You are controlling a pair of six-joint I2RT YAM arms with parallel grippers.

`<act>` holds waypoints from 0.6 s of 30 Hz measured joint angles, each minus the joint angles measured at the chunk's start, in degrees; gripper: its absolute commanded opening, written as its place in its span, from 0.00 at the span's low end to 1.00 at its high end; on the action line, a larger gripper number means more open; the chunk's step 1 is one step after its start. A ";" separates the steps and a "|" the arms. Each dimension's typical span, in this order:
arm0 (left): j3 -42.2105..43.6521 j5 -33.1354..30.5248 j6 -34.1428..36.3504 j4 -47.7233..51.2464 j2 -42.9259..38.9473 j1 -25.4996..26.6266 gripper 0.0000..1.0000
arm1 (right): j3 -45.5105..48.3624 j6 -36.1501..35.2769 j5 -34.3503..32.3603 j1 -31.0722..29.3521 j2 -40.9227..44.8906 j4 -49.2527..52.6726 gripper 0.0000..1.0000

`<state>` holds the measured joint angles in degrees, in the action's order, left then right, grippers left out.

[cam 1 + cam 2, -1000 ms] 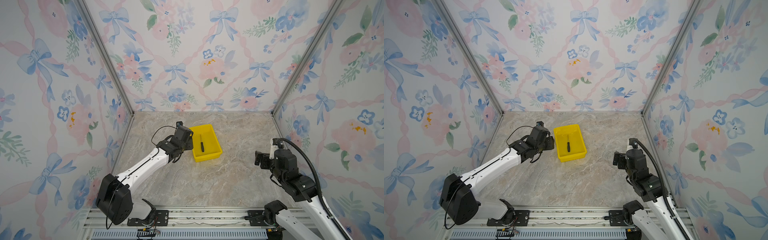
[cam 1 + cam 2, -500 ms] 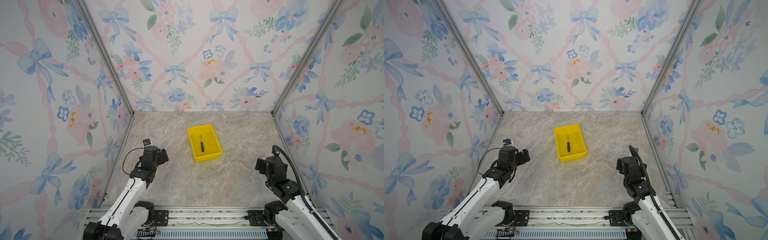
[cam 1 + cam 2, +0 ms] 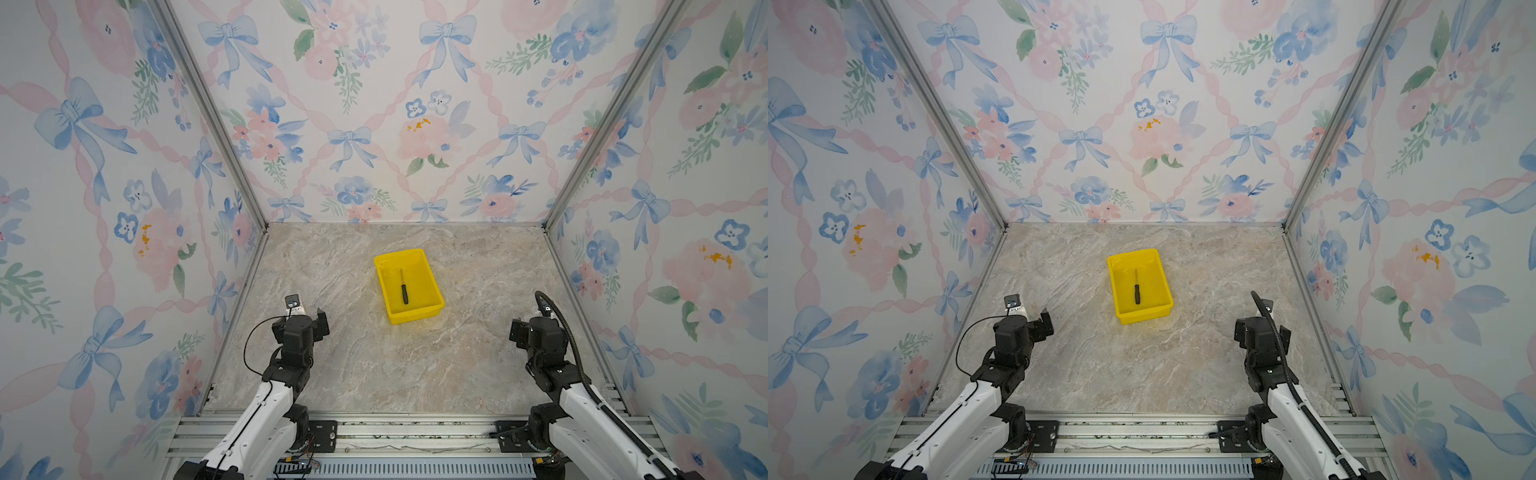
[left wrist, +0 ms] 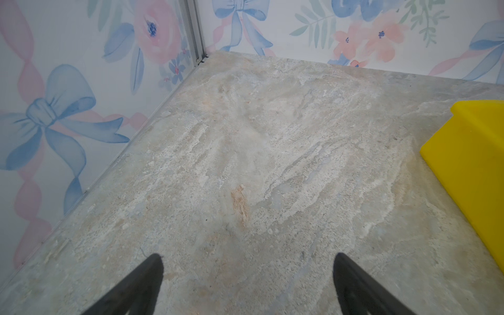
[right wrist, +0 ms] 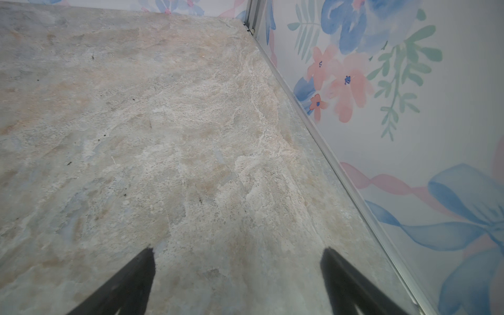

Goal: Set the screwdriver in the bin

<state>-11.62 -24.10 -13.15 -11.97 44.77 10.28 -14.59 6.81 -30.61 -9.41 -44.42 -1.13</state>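
The screwdriver (image 3: 404, 289) (image 3: 1136, 289), black-handled with a thin light shaft, lies flat inside the yellow bin (image 3: 415, 318) (image 3: 1144, 318) at mid-table, shaft pointing toward the back wall. My left gripper (image 3: 309, 320) (image 3: 1034, 320) hovers low at the front left, well apart from the bin, open and empty. In the left wrist view, the left gripper (image 4: 248, 256) shows bare marble between its fingers, with the bin (image 4: 469, 152) off to one side. My right gripper (image 3: 538, 328) (image 3: 1262, 328) (image 5: 237, 249) is open and empty at the front right, near the side wall.
Floral-papered walls close in the marble table on three sides, with metal corner posts (image 3: 216, 124). A metal rail (image 3: 395, 432) carrying both arm bases runs along the front edge. A black cable (image 3: 565, 332) loops over the right arm.
My left arm has pulled back from beside the bin to the front left, its jaws opening wider. The right arm has also drawn back. The screwdriver has stayed in the bin.
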 measured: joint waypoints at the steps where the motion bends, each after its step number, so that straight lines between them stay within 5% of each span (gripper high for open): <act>1: 1.36 0.04 0.72 -1.97 -0.09 0.00 0.98 | 0.00 0.00 0.17 0.07 -1.27 -1.66 0.97; 7: 6.25 0.17 4.26 -12.50 3.32 -0.11 0.98 | -0.15 0.02 0.57 1.14 -10.93 -12.94 0.97; 18: 4.00 2.56 9.79 -33.92 23.21 -2.34 0.98 | -8.00 -0.61 3.48 3.32 -32.92 -29.83 0.97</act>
<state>-7.62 -21.54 -3.36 -45.89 67.99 7.94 -22.59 6.20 -27.14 -6.09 -77.34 -30.96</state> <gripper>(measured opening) 0.979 0.968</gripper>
